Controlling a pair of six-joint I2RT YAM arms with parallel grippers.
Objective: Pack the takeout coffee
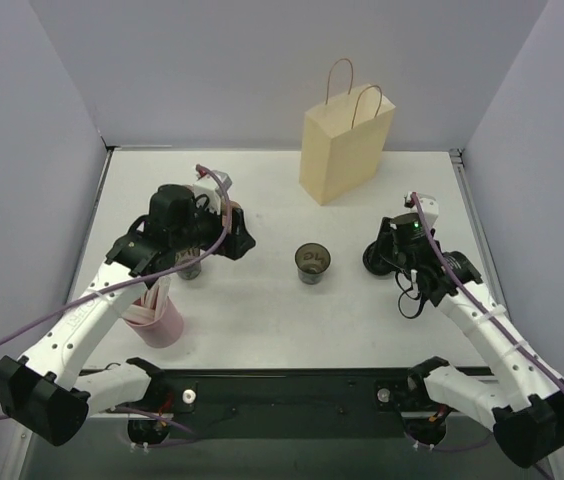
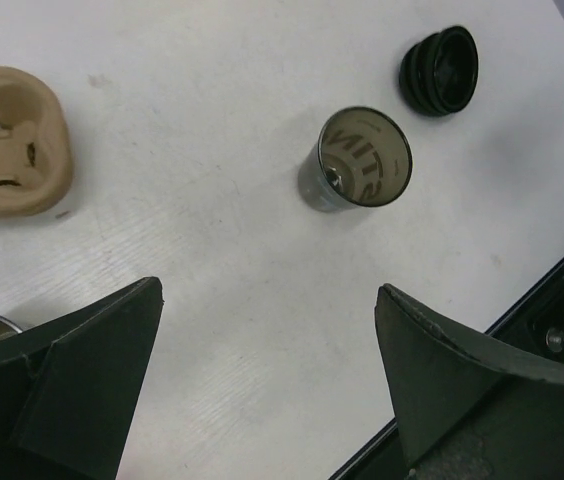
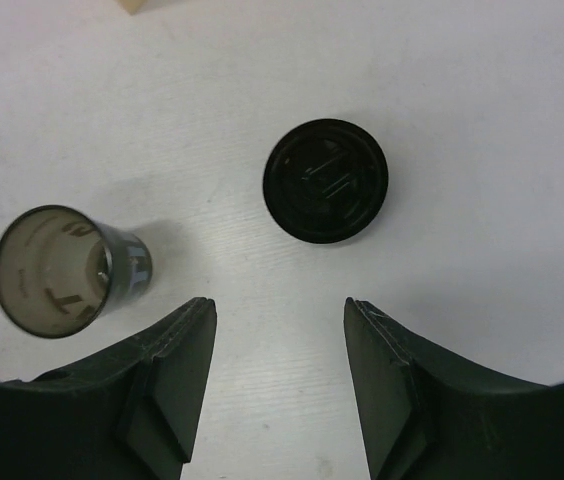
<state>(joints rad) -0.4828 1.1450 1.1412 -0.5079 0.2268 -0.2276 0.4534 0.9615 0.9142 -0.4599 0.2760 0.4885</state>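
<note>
Cylindrical plastic cup (image 2: 354,160) sits lidless on white bench (image 2: 212,150); ribbed round black lid (image 3: 325,181) lies apart. Left pincer (image 2: 267,290) and right pincer (image 3: 279,305) gape, empty.

Pink cup (image 1: 165,326) holds sticks (image 1: 149,299) — pulp tray (image 2: 7,140) wells-up.

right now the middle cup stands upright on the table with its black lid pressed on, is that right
Not quite. The cup does stand upright on the table, but it is open. Its black lid lies on the table beside it, apart from it. The right wrist view shows this, with the lid just ahead of the open right tool.
</note>
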